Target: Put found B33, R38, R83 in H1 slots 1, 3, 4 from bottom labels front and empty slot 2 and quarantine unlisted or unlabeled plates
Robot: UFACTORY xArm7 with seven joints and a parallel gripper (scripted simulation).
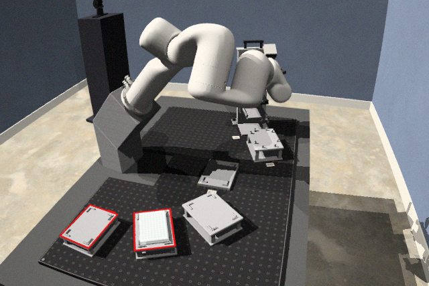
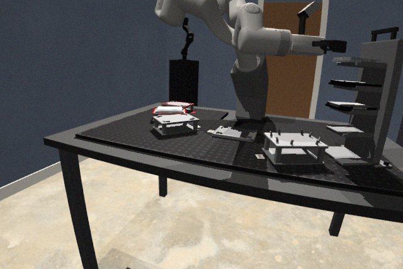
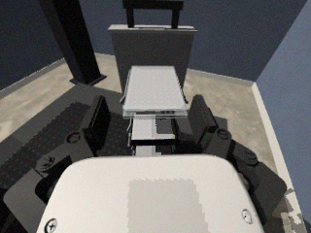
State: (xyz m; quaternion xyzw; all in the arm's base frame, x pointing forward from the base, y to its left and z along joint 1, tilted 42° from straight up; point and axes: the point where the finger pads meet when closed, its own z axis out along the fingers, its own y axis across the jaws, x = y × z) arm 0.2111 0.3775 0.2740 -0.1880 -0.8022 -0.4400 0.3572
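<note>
bench (image 2: 136, 157): dark top on black legs, carrying a perforated black deck plate and all stations.

arm (image 2: 260, 40): white, seven joints, rising from a grey pedestal (image 1: 114, 130) at the rear of the bench; forearm stretched out level toward the plate hotel.

gripper (image 2: 338, 46): black, held a little above the hotel's top shelf, just in front of it, not touching. fingers spread to their widest, nothing between them; in the wrist view they stand either side of the top plate's front end, short of it.

plate hotel h1 (image 2: 387, 74): grey upright back panel with a black handle on top, four shelves stacked, at the right end of the bench.
- top shelf: pale plate (image 3: 155, 89), lying flat; its front end too blurred to read.
- third shelf down from the handle side, i.e. slot 3: dark plate (image 2: 352, 82).
- slot 2: dark-edged plate (image 2: 349, 105) with a pale top.
- slot 1: a pale surface (image 2: 344, 128); whether plate or bare shelf cannot be told.

low pale pad (image 2: 343, 152) on the deck at the hotel's foot.

raised nest with upright pins (image 2: 294, 143): just beside the hotel, nothing on it.

flat low nest (image 1: 218, 173): mid-deck, nothing on it.

raised grey nest (image 1: 212, 217): near the front, nothing on it.

red-edged nest, inner (image 1: 135, 238): carries a white well plate (image 1: 154, 227), lying flat inside the border.

red-edged nest, outer (image 1: 67, 232): grey top, no plate on it.

deck labels: small white tags beside the stations, unreadable.
</note>
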